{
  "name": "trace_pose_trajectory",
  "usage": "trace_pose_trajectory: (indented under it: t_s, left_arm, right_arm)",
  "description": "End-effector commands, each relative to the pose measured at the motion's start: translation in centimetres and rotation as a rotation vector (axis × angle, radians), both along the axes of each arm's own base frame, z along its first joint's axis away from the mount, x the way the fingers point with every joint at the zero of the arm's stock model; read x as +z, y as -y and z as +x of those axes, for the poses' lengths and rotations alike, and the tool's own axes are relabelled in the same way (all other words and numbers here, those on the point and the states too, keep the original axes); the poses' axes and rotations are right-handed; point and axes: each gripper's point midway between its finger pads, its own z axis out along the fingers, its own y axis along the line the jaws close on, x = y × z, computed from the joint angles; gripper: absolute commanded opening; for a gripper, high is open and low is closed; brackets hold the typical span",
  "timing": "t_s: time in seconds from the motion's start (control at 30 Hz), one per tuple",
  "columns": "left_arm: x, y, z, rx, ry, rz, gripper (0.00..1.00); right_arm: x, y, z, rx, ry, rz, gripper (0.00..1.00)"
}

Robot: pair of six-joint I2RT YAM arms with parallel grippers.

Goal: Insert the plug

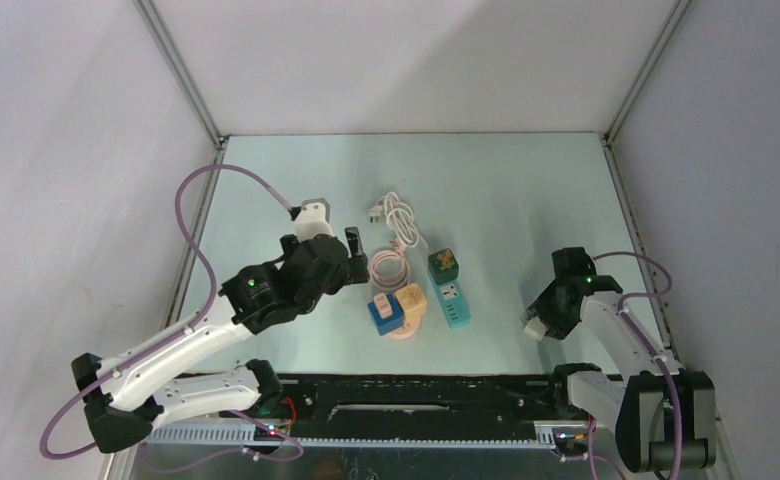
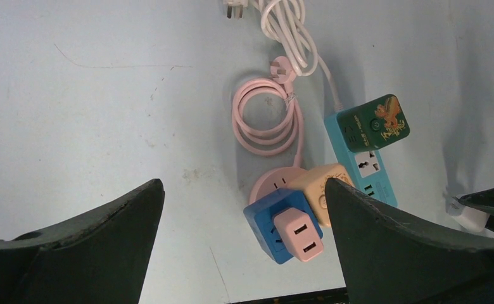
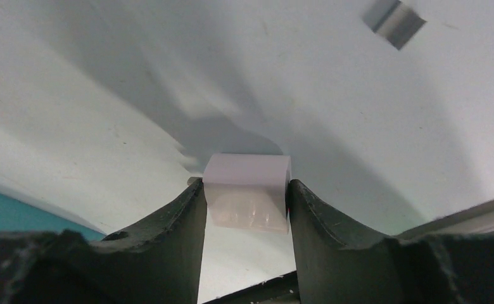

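The right gripper (image 3: 246,191) clamps a small white plastic plug block (image 3: 247,180) (prongs hidden), while the left gripper (image 2: 243,190) hangs wide open near the blue cube adapter (image 2: 265,218).

A pale green table (image 1: 526,190) stands inside white walls (image 1: 386,60) with metal corner posts (image 1: 181,70), and a black rail (image 1: 416,395) runs along its near edge. Near the middle a pink cord (image 2: 266,120) lies coiled, just far of a round pink base (image 2: 266,181) bearing a blue cube (image 2: 260,218) topped by a pink two-slot adapter (image 2: 298,233), with a beige block (image 2: 320,187) touching the cube's right side. A white cable (image 2: 289,31) lies bundled beyond the coil.
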Motion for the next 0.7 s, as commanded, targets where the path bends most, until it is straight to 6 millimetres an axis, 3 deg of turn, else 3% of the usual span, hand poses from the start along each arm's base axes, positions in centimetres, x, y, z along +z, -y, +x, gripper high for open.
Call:
trace_pose_trajectory:
  t_s: [0.0,0.2,0.3,0.33,0.43,0.53,0.67]
  left_arm:
    - [1.5,-0.7,0.6,0.033,0.045,0.006,1.0]
    - [0.0,-0.6,1.0,0.028,0.016,0.087,1.0]
    - [-1.6,-0.1,1.4,-0.014,-0.001,0.172,0.86]
    - [-2.0,0.1,1.6,-0.022,-0.014,0.198,0.79]
    - [-2.8,0.6,1.9,-0.029,-0.07,0.267,0.59]
    - [-2.9,1.4,2.0,-0.03,-0.105,0.264,0.55]
    - [-2.2,3.7,1.8,-0.107,-0.109,0.178,0.58]
  right_arm:
    - [0.3,-0.6,1.6,0.043,0.079,0.026,0.22]
    - [2.1,-2.8,3.6,0.186,0.214,0.08,0.11]
    - [4.0,-4.7,5.0,0.317,0.297,0.06,0.06]
    - [4.8,-5.2,5.4,0.364,0.319,0.042,0.0]
    - [7.1,-6.2,6.5,0.481,0.353,-0.066,0.0]
    - [9.4,-7.8,7.4,0.59,0.382,-0.139,0.0]
    - [13.2,-10.9,8.0,0.698,0.457,-0.151,0.0]
